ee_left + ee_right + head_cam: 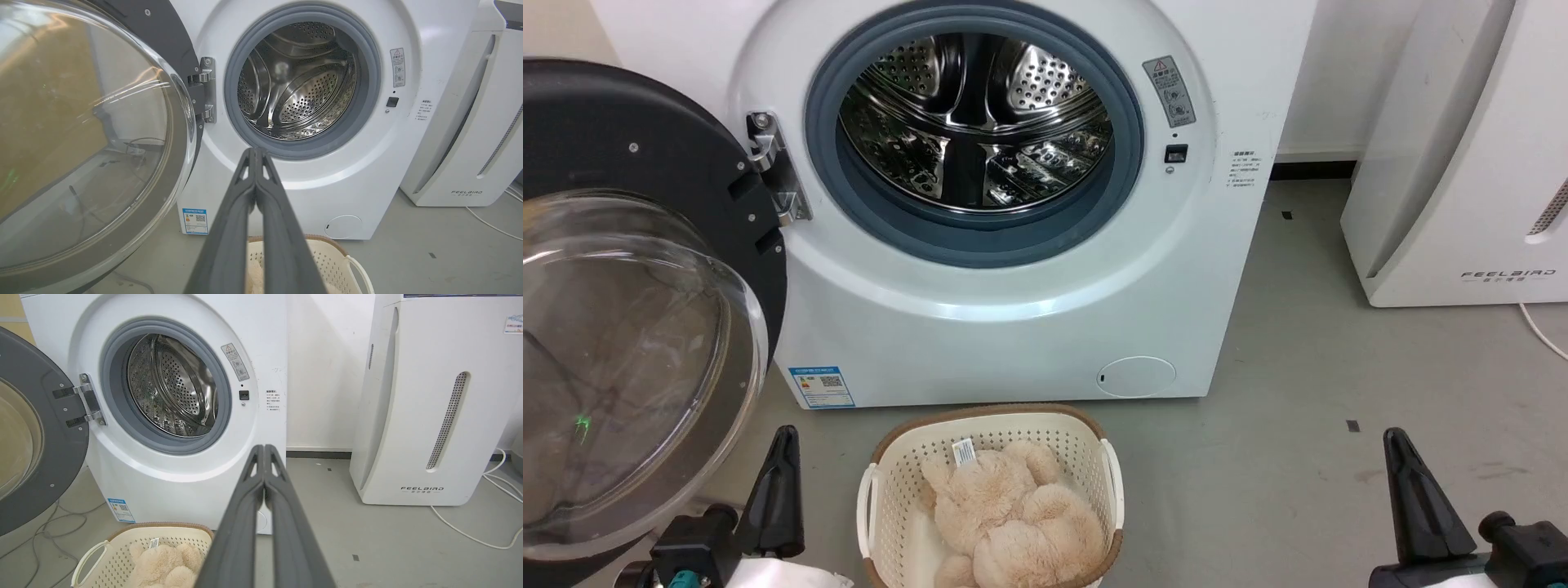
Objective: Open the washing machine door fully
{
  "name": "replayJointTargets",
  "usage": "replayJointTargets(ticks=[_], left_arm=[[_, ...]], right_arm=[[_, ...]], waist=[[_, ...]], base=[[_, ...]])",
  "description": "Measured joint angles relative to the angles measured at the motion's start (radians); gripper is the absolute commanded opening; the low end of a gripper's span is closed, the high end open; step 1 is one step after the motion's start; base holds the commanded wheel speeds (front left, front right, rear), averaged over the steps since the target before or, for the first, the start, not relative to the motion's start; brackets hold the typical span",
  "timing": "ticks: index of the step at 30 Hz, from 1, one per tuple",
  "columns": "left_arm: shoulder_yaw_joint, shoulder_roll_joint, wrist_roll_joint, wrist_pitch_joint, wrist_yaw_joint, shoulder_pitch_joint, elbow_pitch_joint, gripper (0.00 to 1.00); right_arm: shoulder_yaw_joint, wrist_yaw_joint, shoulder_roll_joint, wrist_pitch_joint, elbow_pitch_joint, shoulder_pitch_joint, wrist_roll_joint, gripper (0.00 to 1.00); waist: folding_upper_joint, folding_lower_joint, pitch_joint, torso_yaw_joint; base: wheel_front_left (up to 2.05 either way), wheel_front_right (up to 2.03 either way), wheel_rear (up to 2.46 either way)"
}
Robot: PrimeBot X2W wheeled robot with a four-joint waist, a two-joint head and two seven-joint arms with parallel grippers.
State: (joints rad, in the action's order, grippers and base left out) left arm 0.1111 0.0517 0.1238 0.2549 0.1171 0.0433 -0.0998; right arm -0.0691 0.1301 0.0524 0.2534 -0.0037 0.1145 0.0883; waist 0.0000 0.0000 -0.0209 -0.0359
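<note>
The chief risk lies with the left gripper (255, 152), whose two dark fingers (231, 232) are pressed together on nothing. In the head view it sits at seven o'clock, just beside the lower edge of the glass bowl (621, 367), so a sideways sweep toward nine o'clock could knock the glass or shove the door harder than intended. The washing machine door (613, 122) appears to be near the end of its swing — a further push could load the metal hinge (778, 167) rather than gain any opening. If it is short of its stop, it could instead drift back toward the drum (976, 122). The basket (992, 420) with its plush toy (1013, 514) stands at six o'clock on the floor before the washer, and a low arm move could tip it. The right gripper (264, 451) is likewise clenched and empty, at five o'clock in the head view, well apart from the door.

The door hangs at nine o'clock of the opening, swung wide. It shows its inner face: a dark ring dotted with screws around a bulging clear bowl that reflects the room. The glass looks smooth and slippery — the rim seems the safer place to press
</note>
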Motion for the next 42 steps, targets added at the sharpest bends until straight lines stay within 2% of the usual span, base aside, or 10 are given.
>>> replayJointTargets(ticks=[42], left_arm=[[-0.036, -0.001, -0.035, -0.084, -0.036, -0.003, 0.029, 0.00]], right_arm=[[0.022, 0.000, 0.000, -0.084, 0.001, -0.023, -0.022, 0.00]], waist=[[0.0000, 0.0000, 0.007, 0.012]], base=[[0.00, 0.00, 0.00]])
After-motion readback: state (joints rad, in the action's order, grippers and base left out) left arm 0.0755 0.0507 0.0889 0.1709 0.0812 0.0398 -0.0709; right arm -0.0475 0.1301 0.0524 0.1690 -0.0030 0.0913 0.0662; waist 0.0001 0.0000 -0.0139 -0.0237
